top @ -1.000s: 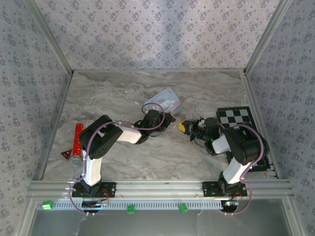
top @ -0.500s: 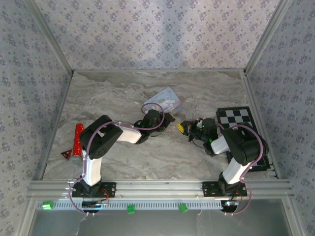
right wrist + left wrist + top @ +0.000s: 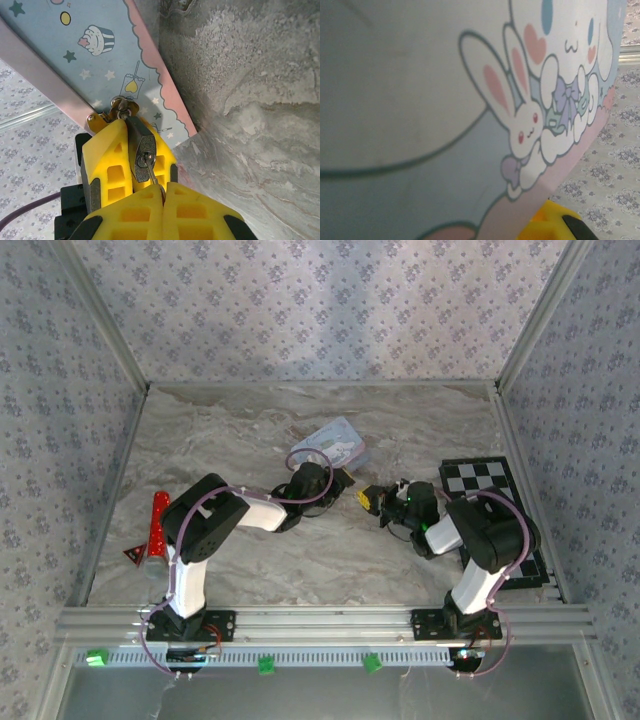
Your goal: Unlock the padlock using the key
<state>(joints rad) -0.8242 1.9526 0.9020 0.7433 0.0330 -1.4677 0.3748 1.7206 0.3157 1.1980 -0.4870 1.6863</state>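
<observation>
The small dark padlock [image 3: 143,144] hangs by its shackle from the brass latch [image 3: 120,106] of the pale blue cartoon tin [image 3: 85,45]. My left gripper [image 3: 139,131] is shut on the padlock, one yellow finger on each side of its body. The thin metal key [image 3: 152,175] has its tip in the keyhole. Right under the lock, my right gripper [image 3: 164,194] is shut on the key. In the top view the left gripper [image 3: 343,480] and right gripper [image 3: 371,499] meet nose to nose beside the tin [image 3: 335,442]. The left wrist view looks closely at the tin's lid [image 3: 445,110], with one yellow fingertip [image 3: 547,226] at the bottom.
A black-and-white checkerboard [image 3: 478,478] lies at the right behind the right arm. A red stick [image 3: 158,520] and a small red triangle [image 3: 134,554] lie at the left edge. Patterned walls enclose the marble table [image 3: 330,560] on three sides.
My right gripper has crept a little to the left, closer to the left gripper and the tin. The left arm and the tin have stayed put.
</observation>
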